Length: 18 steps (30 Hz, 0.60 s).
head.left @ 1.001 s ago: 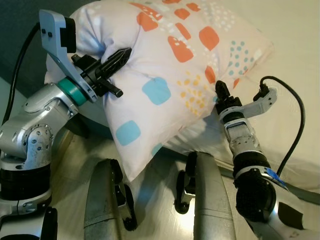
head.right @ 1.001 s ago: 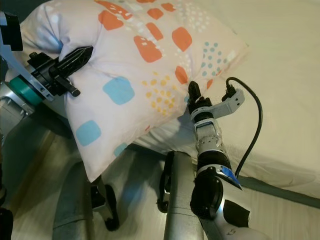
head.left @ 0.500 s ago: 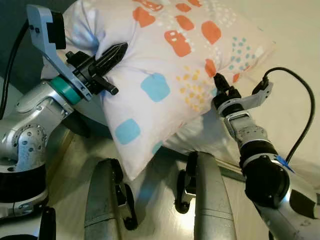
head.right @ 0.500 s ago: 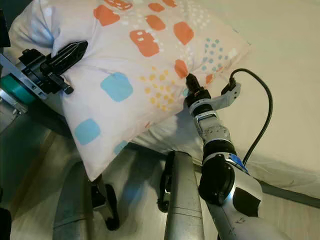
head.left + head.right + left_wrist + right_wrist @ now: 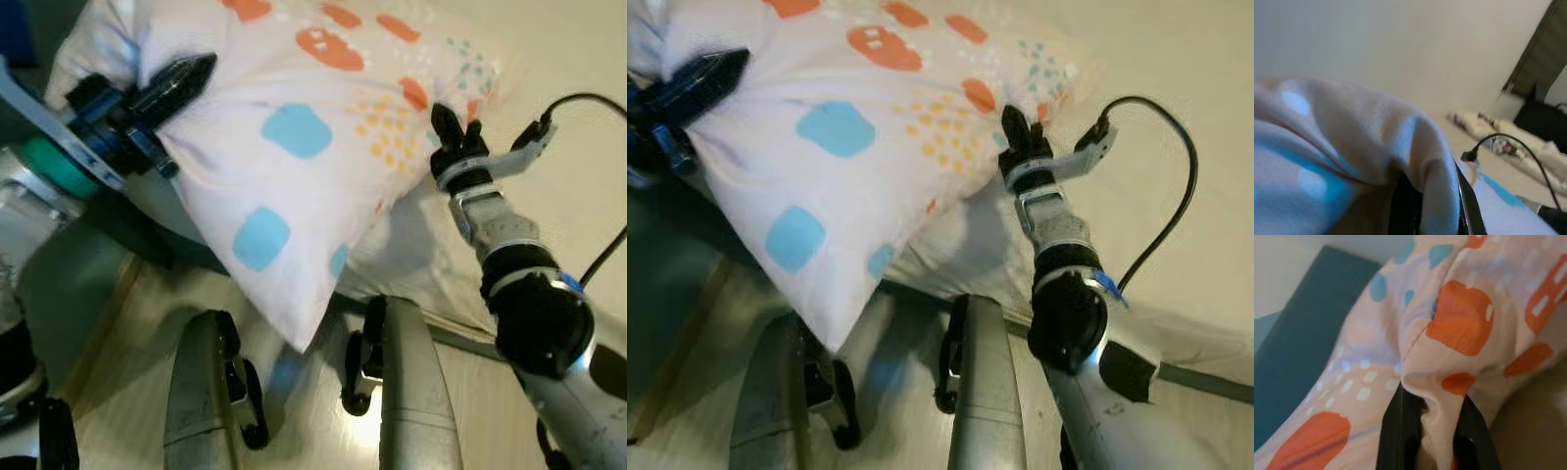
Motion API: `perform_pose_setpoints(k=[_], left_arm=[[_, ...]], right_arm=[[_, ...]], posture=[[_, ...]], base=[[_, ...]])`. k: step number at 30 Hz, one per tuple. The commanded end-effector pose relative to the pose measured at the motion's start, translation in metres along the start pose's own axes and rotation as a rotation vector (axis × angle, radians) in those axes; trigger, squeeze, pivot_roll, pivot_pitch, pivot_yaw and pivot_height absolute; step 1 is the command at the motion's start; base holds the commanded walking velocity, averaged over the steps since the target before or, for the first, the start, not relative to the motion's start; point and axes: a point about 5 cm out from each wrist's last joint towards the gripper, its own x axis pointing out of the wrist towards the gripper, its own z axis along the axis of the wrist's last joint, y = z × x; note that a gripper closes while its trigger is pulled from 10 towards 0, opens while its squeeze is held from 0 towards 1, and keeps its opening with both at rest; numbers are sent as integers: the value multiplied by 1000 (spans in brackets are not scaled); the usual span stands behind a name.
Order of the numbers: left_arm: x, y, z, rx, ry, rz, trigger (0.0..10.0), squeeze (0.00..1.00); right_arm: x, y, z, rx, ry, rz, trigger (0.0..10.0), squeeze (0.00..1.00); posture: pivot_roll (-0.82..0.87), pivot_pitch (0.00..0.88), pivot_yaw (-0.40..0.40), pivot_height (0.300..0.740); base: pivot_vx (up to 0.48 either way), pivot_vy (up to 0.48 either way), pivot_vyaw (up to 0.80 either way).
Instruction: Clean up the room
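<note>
A large white pillow (image 5: 323, 117) with orange and blue patches hangs between my two arms over the edge of a cream bed (image 5: 578, 59). My left gripper (image 5: 181, 76) is shut on the pillow's left end, its cloth bunched between the black fingers (image 5: 1405, 205). My right gripper (image 5: 449, 122) is shut on the pillow's right corner, where a fold is pinched between the fingers (image 5: 1396, 431). The pillow's lowest corner (image 5: 304, 338) dangles free above my legs.
The bed's white sheet (image 5: 411, 264) drapes down under the pillow. A dark teal bed frame (image 5: 69, 264) stands at the left. Pale wooden floor (image 5: 304, 421) lies below, with my two silver legs (image 5: 411, 392) on it. A black cable (image 5: 588, 98) loops from my right wrist.
Both arms have carried the pillow up and away toward the bed. The left gripper has swung further left and the right gripper has risen, each still holding its end.
</note>
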Motion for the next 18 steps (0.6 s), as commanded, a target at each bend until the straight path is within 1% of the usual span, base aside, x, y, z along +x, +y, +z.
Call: perform_pose_setpoints(k=[1,2,3,6,8,9,10,12,13,14,16,18], left_arm=[[-4,-13,20,50,-89,-67,0,0],[-3,-13,25,42,-118,-66,0,0],[-1,-11,35,32,-188,-59,0,0],[0,-10,38,27,-210,-56,0,0],[7,-6,47,89,-251,-38,0,0],[7,-6,47,89,-251,-38,0,0],[9,-5,51,110,-268,-37,0,0],[12,-3,66,159,-320,-45,0,0],[12,-3,66,159,-320,-45,0,0],[13,-3,71,176,-338,-51,0,0],[17,-4,86,226,-397,-58,0,0],[19,-5,96,245,-434,-67,0,0]], right_arm=[[-1,0,6,-28,-7,4,0,0],[4,6,7,-45,1,19,5373,0],[14,20,7,-71,12,56,10000,0],[17,25,8,-78,15,69,10000,0],[27,42,7,-115,39,129,10000,0],[27,42,7,-115,39,129,10000,0],[31,49,6,-129,47,160,10000,0],[41,74,10,-156,56,266,10000,0],[41,74,10,-156,56,266,10000,0],[44,83,11,-166,59,308,10000,0],[53,114,12,-212,87,459,10000,0],[58,137,12,-243,113,569,10000,0]], posture=[[113,320,-9,570],[117,321,-17,570],[119,320,-21,570],[119,320,-21,570],[113,322,-22,570],[113,322,-22,570],[106,325,-22,570],[99,332,-22,570],[99,332,-22,570],[99,332,-22,570],[97,338,-21,570],[94,342,-19,570]], base=[[0,0,0],[0,0,0],[0,0,0],[0,0,0],[0,0,0],[0,0,0],[0,0,0],[0,0,0],[0,0,0],[0,0,0],[0,0,0],[0,0,0]])
